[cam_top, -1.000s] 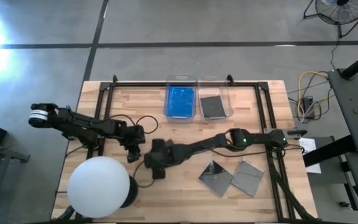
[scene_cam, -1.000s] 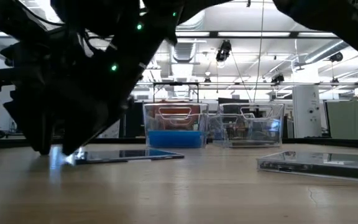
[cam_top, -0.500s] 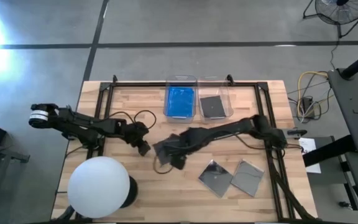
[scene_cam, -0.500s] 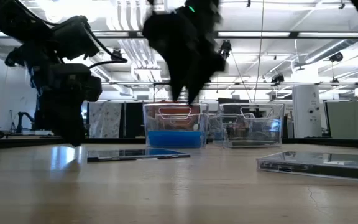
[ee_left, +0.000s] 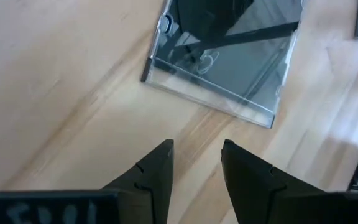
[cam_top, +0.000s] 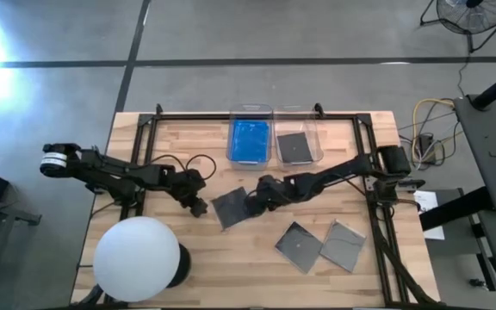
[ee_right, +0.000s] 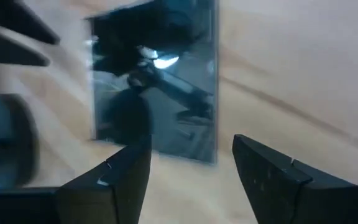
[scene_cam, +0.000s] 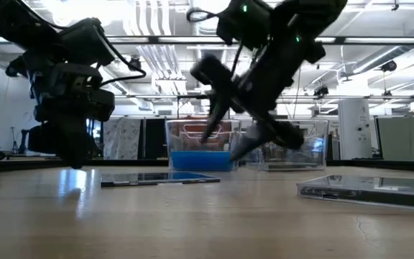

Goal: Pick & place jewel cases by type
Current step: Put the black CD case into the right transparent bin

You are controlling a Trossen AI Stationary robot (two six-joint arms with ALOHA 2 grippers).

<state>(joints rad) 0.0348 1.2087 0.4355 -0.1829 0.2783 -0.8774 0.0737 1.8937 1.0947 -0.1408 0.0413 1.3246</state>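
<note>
Wooden surface (cam_top: 162, 146), seen from above, under two dark arms. At the far edge, two clear bins side by side: left bin (cam_top: 251, 113) holding blue jewel cases (cam_top: 250, 141), right bin (cam_top: 297, 113) holding one grey case (cam_top: 294, 147). Near the front right, two more grey cases (cam_top: 321, 244) lying flat, edges touching or slightly overlapping. At mid-surface, a single grey jewel case (cam_top: 230, 207), flat and slightly skewed, between the two grippers.

Right gripper (cam_top: 257, 201) raised just beside that case's right edge, jaws spread, nothing between them. Left gripper (cam_top: 195, 201) close to the case's left side, low over the wood, jaws also parted and empty.

Likely handling: thin, stiff, light plastic, glossy enough to mirror the arm overhead in the right wrist view, so probably slick between the fingers (ee_right: 278, 177). Brittle at hinge and corners; hard squeezing or dropping best avoided. Lying flush on the wood, with little edge exposed, so probably best taken across two opposite edges, or tipped up along one side first, then carried level to the grey bin.
</note>
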